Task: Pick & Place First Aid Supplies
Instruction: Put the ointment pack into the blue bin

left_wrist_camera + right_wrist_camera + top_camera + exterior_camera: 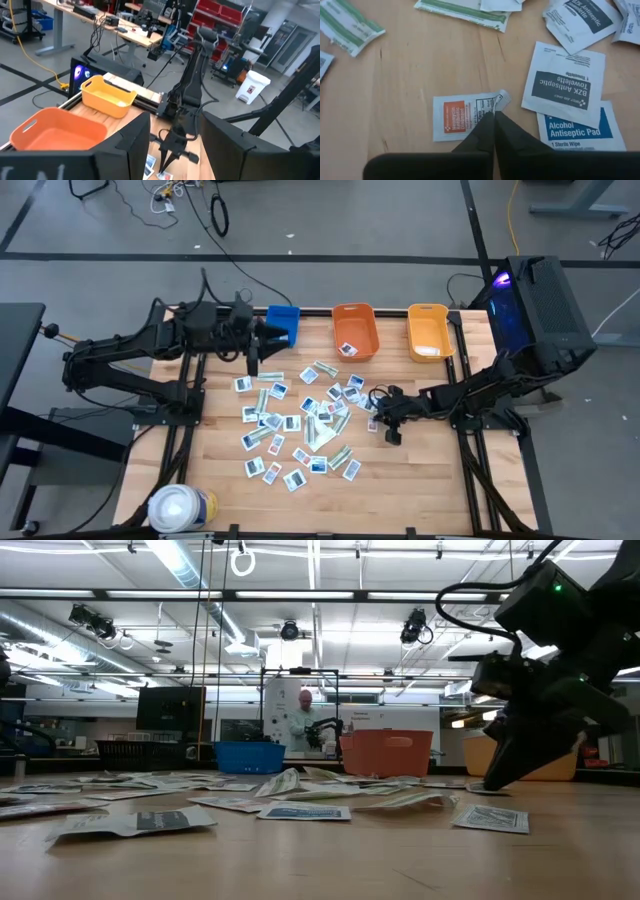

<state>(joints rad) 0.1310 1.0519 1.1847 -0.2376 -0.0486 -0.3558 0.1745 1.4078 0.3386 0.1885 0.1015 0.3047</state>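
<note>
Right gripper (494,116) pinched shut on table, tips on edge of orange-print packet (465,116) lying flat just ahead. Could slide off or lift nothing: thin corner grip. Left gripper (253,362) half open, empty, by blue bin (283,323).

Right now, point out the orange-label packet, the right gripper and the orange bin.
orange-label packet (457,117): right wrist view, on its orange printed patch.
right gripper (494,120): right wrist view, where the shut fingertips meet, at the packet's edge.
orange bin (355,311): high view, on its far rim.
</note>
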